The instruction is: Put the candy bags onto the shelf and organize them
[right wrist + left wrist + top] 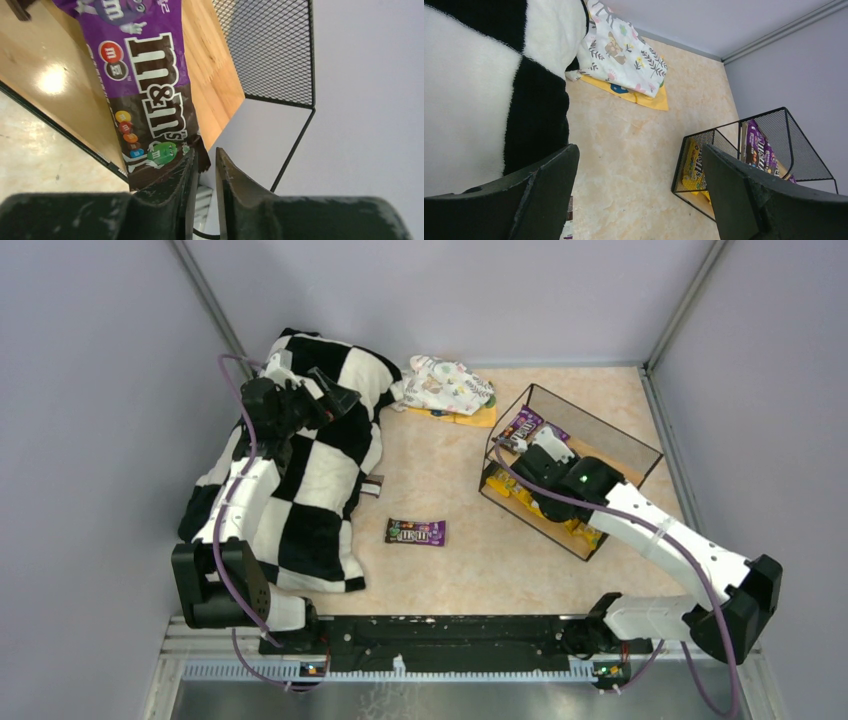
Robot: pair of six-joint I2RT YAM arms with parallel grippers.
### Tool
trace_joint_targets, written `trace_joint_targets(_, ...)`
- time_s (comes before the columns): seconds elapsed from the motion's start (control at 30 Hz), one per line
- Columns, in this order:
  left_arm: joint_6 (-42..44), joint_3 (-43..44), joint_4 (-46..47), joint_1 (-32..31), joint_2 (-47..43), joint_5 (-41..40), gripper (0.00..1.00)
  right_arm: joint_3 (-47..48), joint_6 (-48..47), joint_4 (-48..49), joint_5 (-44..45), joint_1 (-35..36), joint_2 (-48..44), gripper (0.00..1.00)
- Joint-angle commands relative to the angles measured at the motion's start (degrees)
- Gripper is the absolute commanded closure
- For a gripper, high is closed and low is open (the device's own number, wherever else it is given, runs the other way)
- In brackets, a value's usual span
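The shelf (600,430) stands right of centre, a black wire rack with wooden boards. Purple candy bags (522,424) lie on its upper board and yellow ones (520,498) on its lower board. One purple bag (416,532) lies flat on the table. My right gripper (515,445) reaches into the shelf. In the right wrist view its jaws (205,157) stand a narrow gap apart, with nothing between them, at the lower corner of a purple bag (150,85) lying on the board (210,65). My left gripper (335,400) hangs wide open and empty (639,195) over the blanket's edge.
A black-and-white checkered blanket (300,470) covers the left side; a packet edge (372,487) peeks from under it. A white floral cloth bundle (448,385) lies on an orange sheet (478,418) at the back. Grey walls enclose the table.
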Motion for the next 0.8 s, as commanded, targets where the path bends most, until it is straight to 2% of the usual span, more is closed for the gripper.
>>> trace_joint_targets(0.0,-0.04,2.01,1.9,-0.33,-0.12,0.57,0.02,5.13,3.55,-1.49,-3.74,-0.35,-3.21,0.72)
trace_joint_targets(0.2,-0.02,1.97,1.9,-0.56,-0.2,0.63,0.02,7.77,6.05,-4.16,1.06,-0.41,-3.36,0.49)
trace_joint_targets(0.23,0.02,1.96,1.9,-0.52,-0.21,0.52,0.02,8.86,6.45,-3.47,-0.6,-0.39,-3.59,0.45)
trace_joint_targets(0.3,0.1,1.98,1.9,-0.63,-0.1,0.48,0.02,9.56,5.46,1.34,-6.37,-0.54,-5.51,0.29)
trace_joint_targets(0.33,0.11,2.01,1.87,-0.72,-0.09,0.48,0.02,9.12,4.75,5.44,-10.96,-1.65,-7.27,0.21)
trace_joint_targets(0.37,0.16,1.99,1.82,-0.77,-0.13,0.48,0.02,8.22,3.05,9.89,-17.11,-3.97,-9.24,0.18)
trace_joint_targets(0.43,0.25,2.01,1.81,-0.86,-0.24,0.4,0.02,7.02,1.96,16.0,-28.91,-9.94,-11.72,0.14)
trace_joint_targets(0.57,0.45,2.01,1.72,-1.32,-0.1,0.23,0.02,5.39,2.43,22.75,-47.16,-22.32,-11.96,0.09)
trace_joint_targets(0.67,0.63,2.1,1.59,-1.38,-0.02,0.02,0.02,4.66,4.65,24.37,-56.73,-29.96,-9.75,0.11)
trace_joint_targets(0.77,0.74,2.14,1.5,-1.43,-0.09,-0.05,0.02,3.61,4.9,26.04,-59.49,-31.96,-9.15,0.13)
